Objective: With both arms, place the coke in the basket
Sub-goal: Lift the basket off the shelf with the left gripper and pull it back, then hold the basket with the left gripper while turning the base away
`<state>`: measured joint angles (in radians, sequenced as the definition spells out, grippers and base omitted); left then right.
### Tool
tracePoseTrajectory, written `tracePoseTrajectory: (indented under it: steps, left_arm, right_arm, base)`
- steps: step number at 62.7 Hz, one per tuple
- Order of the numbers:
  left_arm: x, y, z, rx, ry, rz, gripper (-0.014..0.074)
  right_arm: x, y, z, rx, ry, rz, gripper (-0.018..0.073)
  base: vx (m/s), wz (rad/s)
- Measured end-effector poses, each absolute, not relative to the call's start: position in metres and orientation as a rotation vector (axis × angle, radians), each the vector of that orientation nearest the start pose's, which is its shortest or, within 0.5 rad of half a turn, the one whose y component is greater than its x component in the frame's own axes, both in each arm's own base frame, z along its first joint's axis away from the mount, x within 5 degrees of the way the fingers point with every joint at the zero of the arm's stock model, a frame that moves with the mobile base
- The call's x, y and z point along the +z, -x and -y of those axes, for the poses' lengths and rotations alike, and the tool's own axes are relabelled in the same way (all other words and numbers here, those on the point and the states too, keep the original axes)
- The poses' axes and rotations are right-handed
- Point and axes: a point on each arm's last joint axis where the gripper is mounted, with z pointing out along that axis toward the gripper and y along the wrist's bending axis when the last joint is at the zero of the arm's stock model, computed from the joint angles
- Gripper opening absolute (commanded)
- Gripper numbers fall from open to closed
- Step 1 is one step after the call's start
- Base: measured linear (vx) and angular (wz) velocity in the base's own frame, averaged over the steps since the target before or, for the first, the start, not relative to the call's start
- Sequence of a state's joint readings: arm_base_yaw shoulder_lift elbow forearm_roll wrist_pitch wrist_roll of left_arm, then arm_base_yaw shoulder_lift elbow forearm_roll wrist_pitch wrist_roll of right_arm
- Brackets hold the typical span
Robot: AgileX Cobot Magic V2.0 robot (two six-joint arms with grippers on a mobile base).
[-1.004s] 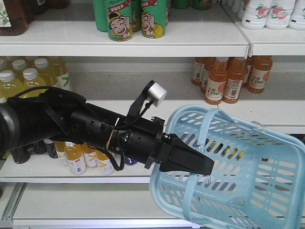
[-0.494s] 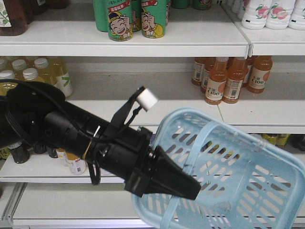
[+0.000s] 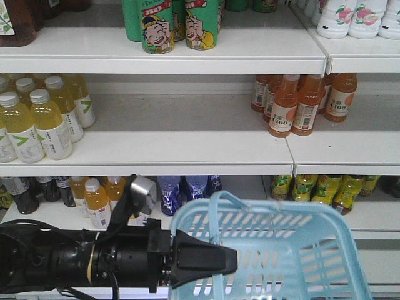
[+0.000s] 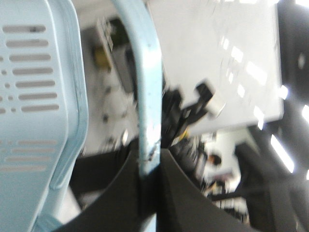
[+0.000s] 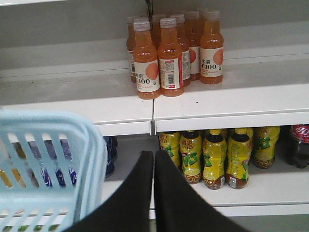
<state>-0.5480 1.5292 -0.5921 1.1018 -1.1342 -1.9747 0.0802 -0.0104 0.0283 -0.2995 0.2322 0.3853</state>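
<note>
Pinches the basket's thin handle in the left tool. Holds the right tool closed, empty, facing the lower shelf. Finds the coke bottle upright, far right of it, likely nearer the right arm.

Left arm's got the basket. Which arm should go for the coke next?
Right. The left claw is shut on the basket handle, so it is busy. The right claw is shut, empty and faces the shelves, with a dark red-labelled bottle at lower right.
</note>
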Motion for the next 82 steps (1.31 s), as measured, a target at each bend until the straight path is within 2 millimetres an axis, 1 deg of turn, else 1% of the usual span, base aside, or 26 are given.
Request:
tracePoseTrajectory:
  steps: [4,9,23,32,42,45,50,59,82]
  left_arm:
    - [0.237,-0.185,0.196,-2.016,-0.124,-2.061,-0.0008]
    - [0.248,-0.182,0.193,-2.021,-0.138,-1.999,-0.0008]
    - [0.262,-0.178,0.185,-2.013,-0.169,-1.937,-0.0008]
    - [0.275,-0.179,0.169,-1.977,-0.167,-1.906,-0.0008]
    - [0.295,-0.171,0.149,-1.912,-0.223,-1.842,-0.0008]
    - [0.298,-0.169,0.146,-1.907,-0.235,-1.835,-0.0008]
    - [0.300,-0.166,0.141,-1.892,-0.254,-1.843,-0.0008]
    - [0.297,-0.165,0.137,-1.851,-0.291,-1.891,-0.0008]
    - [0.291,-0.161,0.137,-1.805,-0.378,-1.954,-0.0008]
  right_arm:
    - [0.184,-0.056,0.002,0.070,-0.062,-1.723,-0.0005]
    - [0.184,-0.056,0.002,0.070,-0.062,-1.723,-0.0005]
    - [0.184,-0.056,0.002,0.070,-0.062,-1.723,-0.0005]
    - [0.184,-0.056,0.002,0.070,-0.062,-1.723,-0.0005]
    - [0.184,-0.056,0.002,0.070,-0.062,-1.723,-0.0005]
    - [0.184,-0.056,0.002,0.070,-0.062,-1.723,-0.0005]
    - [0.184,-0.056,0.002,0.070,-0.062,-1.723,-0.0005]
    - [0.184,-0.056,0.002,0.070,-0.062,-1.723,-0.0005]
    - [0.184,-0.056,0.002,0.070,-0.061,-1.722,-0.0005]
  base:
    - [0.00,0.00]
    - [0.00,0.00]
    - [0.00,0.00]
    - [0.00,0.00]
    - [0.00,0.00]
    - [0.00,0.00]
    - [0.00,0.00]
    - [0.00,0.00]
    - [0.00,0.00]
